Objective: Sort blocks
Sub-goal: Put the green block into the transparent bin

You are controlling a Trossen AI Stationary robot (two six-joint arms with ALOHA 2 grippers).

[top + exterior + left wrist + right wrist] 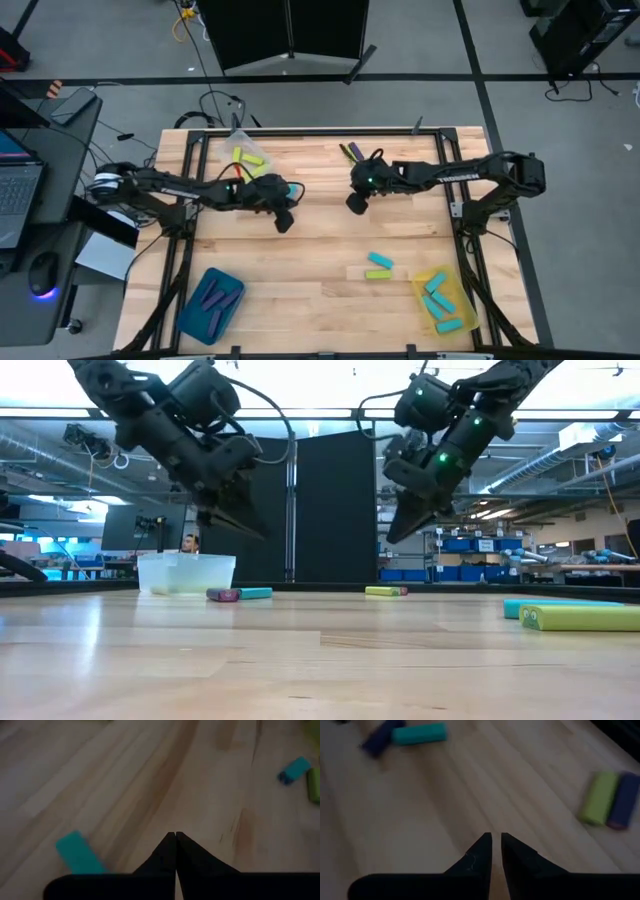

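My left gripper (pixel 285 221) hangs above the table's middle, shut and with nothing in it (pixel 176 836). A cyan block (pixel 77 852) lies on the wood close below it. My right gripper (pixel 355 203) hangs above the table farther right, its fingers a narrow gap apart with nothing between them (pixel 496 839). A cyan block (pixel 379 261) and a yellow-green block (pixel 378 274) lie side by side near the front right. Another cyan block (pixel 419 734) lies beside a purple one (pixel 377 740). A yellow-green block (pixel 597 797) and a purple block (pixel 624 800) lie together near the far edge.
A teal tray (pixel 192 312) with purple blocks sits at the front left. A yellow tray (pixel 455 290) with cyan blocks sits at the front right. A clear tray (pixel 238 140) with yellow-green blocks stands at the far left. Bare wood lies between the two front trays.
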